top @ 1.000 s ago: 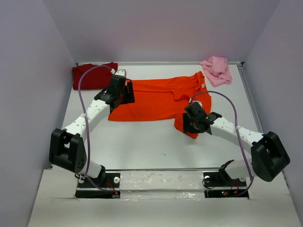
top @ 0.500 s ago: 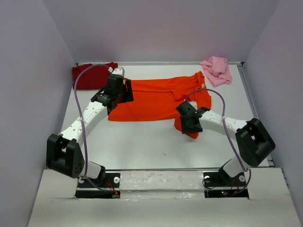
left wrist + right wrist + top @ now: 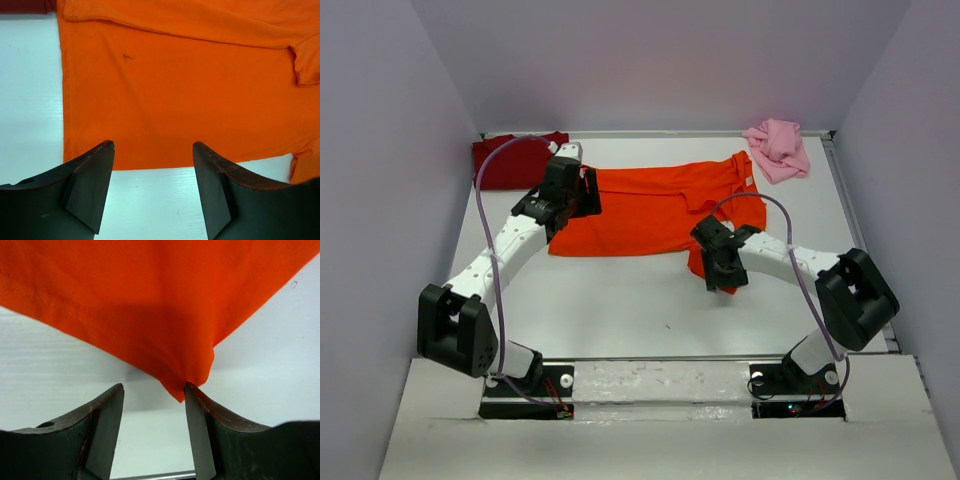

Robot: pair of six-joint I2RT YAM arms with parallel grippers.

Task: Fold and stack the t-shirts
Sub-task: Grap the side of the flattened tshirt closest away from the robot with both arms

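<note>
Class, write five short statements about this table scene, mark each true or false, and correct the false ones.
1. The orange shirt lies spread out. True.
2. The pink shirt is folded on top of the orange shirt. False: it lies crumpled at the far right corner of the table, apart from it.
3. The dark red shirt lies at the far left corner. True.
4. The right gripper is shut on the pink shirt. False: it is open at a corner of the orange shirt.
5. The left gripper is open. True.
</note>
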